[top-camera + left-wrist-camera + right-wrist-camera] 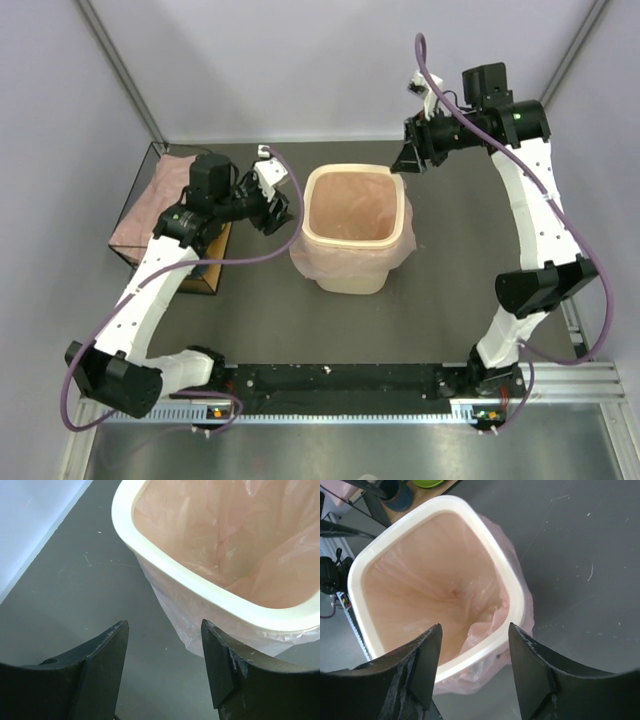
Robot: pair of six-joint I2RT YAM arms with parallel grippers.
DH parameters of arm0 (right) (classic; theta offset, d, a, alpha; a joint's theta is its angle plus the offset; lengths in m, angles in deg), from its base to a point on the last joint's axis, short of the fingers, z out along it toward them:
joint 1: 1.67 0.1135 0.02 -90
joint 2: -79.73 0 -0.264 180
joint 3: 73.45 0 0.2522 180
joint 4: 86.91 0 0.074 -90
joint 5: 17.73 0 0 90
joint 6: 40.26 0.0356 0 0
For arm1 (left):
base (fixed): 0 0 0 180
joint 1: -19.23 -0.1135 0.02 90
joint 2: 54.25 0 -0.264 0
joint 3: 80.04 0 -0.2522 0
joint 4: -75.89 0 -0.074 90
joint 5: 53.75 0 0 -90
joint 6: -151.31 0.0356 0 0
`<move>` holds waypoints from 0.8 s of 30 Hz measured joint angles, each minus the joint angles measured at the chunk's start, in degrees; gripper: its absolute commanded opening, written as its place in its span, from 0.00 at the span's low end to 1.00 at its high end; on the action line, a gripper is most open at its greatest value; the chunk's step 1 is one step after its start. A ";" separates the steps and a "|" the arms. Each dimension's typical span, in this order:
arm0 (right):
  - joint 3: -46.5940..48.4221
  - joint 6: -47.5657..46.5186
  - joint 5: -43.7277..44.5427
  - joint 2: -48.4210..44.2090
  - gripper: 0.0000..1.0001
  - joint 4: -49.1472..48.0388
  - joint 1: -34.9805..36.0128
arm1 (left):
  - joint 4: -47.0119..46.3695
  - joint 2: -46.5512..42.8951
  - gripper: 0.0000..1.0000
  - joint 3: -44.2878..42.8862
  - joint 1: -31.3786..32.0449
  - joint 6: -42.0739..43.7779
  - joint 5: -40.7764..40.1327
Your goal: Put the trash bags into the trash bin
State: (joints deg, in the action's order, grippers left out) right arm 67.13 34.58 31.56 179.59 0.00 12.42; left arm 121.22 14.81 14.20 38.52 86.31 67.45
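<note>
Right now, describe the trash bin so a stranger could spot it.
On the dark grey table, look at the middle. The trash bin is the cream rounded-square tub lined with a pink trash bag, unlike the dark wire-framed box left of it.

The dark grey table carries the cream trash bin centrally and a wire-framed box at left.

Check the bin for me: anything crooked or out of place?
Yes: the trash bag lining the trash bin sits unevenly. Its film bunches loosely down the outside walls, and a slack fold sags inside one corner.
</note>
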 measured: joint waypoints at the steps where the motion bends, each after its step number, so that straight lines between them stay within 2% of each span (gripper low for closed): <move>1: 0.09 0.20 -0.09 0.76 0.51 -1.18 0.00 | 0.00 -0.35 0.66 0.00 -0.15 0.07 -0.37; 4: 0.13 0.92 -0.11 3.30 0.42 -3.98 0.00 | 0.02 -0.68 0.67 -0.61 -0.96 -0.22 -0.90; 11: 1.16 4.02 -0.17 9.97 0.40 -10.14 -0.02 | -0.35 -0.66 0.67 -2.47 -2.86 -2.56 -1.07; 16: -0.90 5.25 -1.64 10.14 0.32 -11.96 -0.04 | -0.33 -0.66 0.67 -2.47 -2.86 -3.52 -1.05; 21: -7.39 5.29 -4.17 8.59 0.26 -12.68 -0.13 | -0.39 -0.66 0.67 -2.47 -2.86 -4.15 -0.92; 24: -9.68 5.18 -5.18 8.31 0.26 -12.81 -0.13 | -0.42 -0.66 0.67 -2.47 -2.86 -4.39 -0.61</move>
State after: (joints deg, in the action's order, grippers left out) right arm 57.45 39.76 26.38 187.89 -12.81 12.29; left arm 120.80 14.16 11.73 35.66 81.91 66.84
